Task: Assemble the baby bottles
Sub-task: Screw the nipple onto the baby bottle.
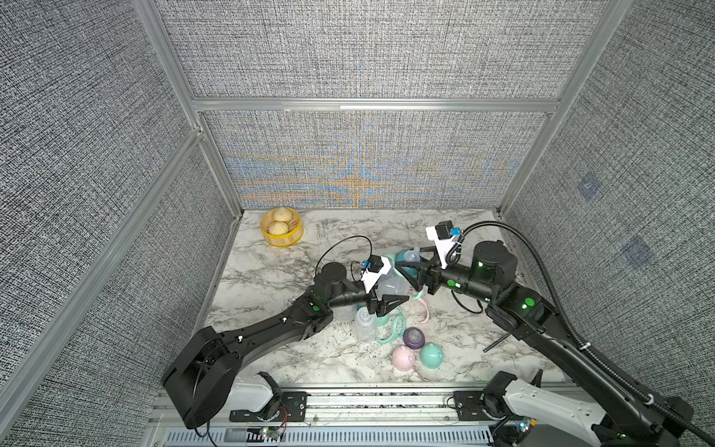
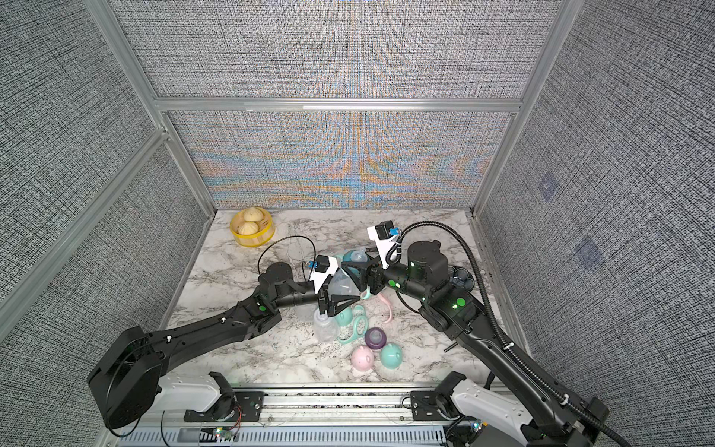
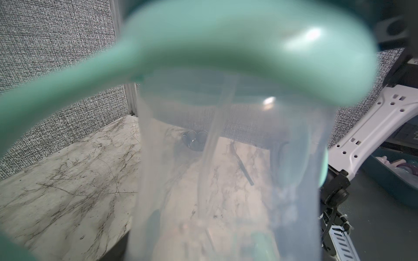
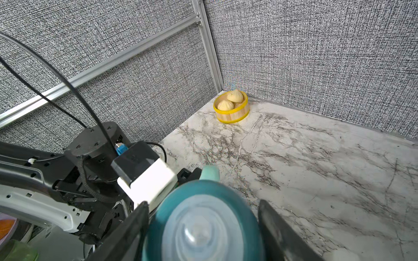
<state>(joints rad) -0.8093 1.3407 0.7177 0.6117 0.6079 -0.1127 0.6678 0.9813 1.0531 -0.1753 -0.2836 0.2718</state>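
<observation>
In both top views my left gripper (image 1: 390, 289) (image 2: 340, 288) is shut on a clear baby bottle (image 1: 389, 280), held above the table's middle with a mint handle (image 3: 203, 45) round its neck. My right gripper (image 1: 410, 258) (image 4: 203, 226) is part open around the teal nipple collar (image 4: 162, 214) at that bottle's top, with a finger (image 4: 133, 230) at each side. On the table lie another clear bottle (image 1: 365, 323), a mint handle (image 1: 390, 325), a pink handle (image 1: 425, 309), a purple collar (image 1: 414, 336), a pink cap (image 1: 403, 358) and a mint cap (image 1: 430, 356).
A yellow basket of buns (image 1: 281, 232) stands in the far left corner. A dark bowl (image 2: 462, 276) sits by the right wall, partly hidden behind my right arm. Grey fabric walls close in the marble table on three sides.
</observation>
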